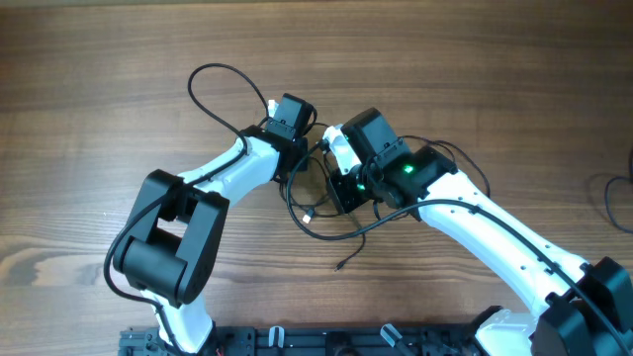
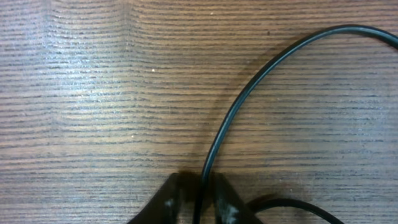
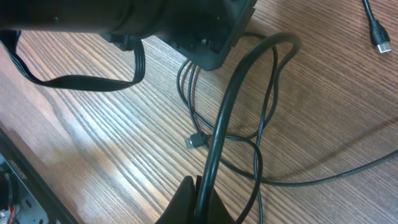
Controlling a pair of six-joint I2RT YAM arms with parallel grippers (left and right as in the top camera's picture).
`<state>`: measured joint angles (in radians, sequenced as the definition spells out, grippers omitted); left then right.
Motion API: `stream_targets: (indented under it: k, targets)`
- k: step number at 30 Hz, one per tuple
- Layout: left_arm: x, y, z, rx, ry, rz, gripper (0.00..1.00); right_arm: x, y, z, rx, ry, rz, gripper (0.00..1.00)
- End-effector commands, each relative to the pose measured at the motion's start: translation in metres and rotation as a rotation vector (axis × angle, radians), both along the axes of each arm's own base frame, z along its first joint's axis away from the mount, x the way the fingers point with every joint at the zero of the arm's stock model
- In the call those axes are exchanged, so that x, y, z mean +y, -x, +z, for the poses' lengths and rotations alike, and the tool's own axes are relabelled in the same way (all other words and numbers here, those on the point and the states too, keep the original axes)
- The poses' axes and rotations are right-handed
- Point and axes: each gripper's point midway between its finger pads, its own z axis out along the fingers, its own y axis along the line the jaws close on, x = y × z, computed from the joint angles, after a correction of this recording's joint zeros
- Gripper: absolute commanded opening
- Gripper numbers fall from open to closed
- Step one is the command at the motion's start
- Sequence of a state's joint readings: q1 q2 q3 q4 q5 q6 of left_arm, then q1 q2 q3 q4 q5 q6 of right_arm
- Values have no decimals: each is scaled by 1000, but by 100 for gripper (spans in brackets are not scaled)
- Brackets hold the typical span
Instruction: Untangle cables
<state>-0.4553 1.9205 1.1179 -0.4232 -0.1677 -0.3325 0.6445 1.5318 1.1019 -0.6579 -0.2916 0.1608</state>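
**Cables, black, tangled: centre of overhead frame**

Item: cables (image 1: 315, 213), thin black cords in crossed loops on the wooden surface (image 1: 99, 59). The wide loop to the upper left is the left arm's own cable. A small plug end (image 3: 196, 142) lies loose within the tangle.

Left fingers (image 2: 171, 199): closing on a single strand.

Right fingers (image 3: 180, 204): clenched on another strand, which rises from the heap.

Probable purpose: two holds set close together, so the strands can be drawn apart.

Containers: none in view.
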Motion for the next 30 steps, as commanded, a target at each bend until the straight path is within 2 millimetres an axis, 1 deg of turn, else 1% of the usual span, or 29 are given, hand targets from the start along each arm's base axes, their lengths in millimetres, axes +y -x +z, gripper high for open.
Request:
stream_targets:
  k: [1,2,3,4,6,7,9,10,11,12,13,14,15,17,19,20,22,23,24,26,27,28,29,30]
  targets:
    - [26,27,-36,127,-104,16,4,-9,-4,13,-54,10,-27,4]
    - [30,28,-36,130,-120,22,4,-16,-8,17,-79,29,-49,4]
    - [38,30,-36,139,-150,34,4,-25,-13,22,-109,52,-79,4]
    - [55,32,-34,151,-194,69,4,-49,-23,34,-177,107,-157,4]
    - [76,32,-31,167,-230,114,4,-83,-36,52,-254,161,-283,4]
    - [88,31,-30,175,-246,142,4,-104,-43,63,-298,187,-378,4]
    - [110,30,-27,198,-254,199,4,-153,-54,91,-392,228,-602,4]
    - [118,30,-25,206,-252,225,4,-171,-56,102,-426,235,-686,4]
    - [130,30,-24,214,-248,271,4,-199,-56,119,-477,240,-806,4]
    - [144,30,-23,225,-239,329,4,-220,-55,132,-514,237,-892,4]
    - [152,31,-23,231,-233,366,4,-235,-52,142,-541,234,-950,4]
    - [165,34,-23,240,-223,432,4,-257,-46,157,-580,220,-1038,4]
    - [172,36,-23,250,-208,471,4,-272,-39,167,-605,206,-1091,4]
    - [179,39,-27,280,-141,512,4,-296,-27,184,-649,182,-1175,4]
    - [175,40,-30,306,-43,533,4,-307,-18,192,-669,164,-1213,4]
    - [172,39,-31,318,2,536,4,-309,-15,194,-669,149,-1217,4]
    - [158,38,-32,345,122,532,5,-307,-12,193,-651,128,-1203,4]
    - [147,37,-31,359,191,522,7,-306,-10,191,-641,130,-1197,4]
    - [141,37,-31,367,227,507,11,-306,-9,188,-628,139,-1196,4]
    - [135,35,-28,368,249,480,27,-306,-10,181,-603,159,-1192,4]
    - [133,33,-24,367,251,449,36,-306,-11,178,-592,167,-1190,4]
    - [132,31,-20,367,248,435,50,-306,-12,176,-586,172,-1189,4]
    - [131,29,-13,362,245,417,87,-306,-14,173,-575,172,-1196,4]
    - [129,25,-5,355,244,405,100,-307,-15,172,-568,166,-1211,4]
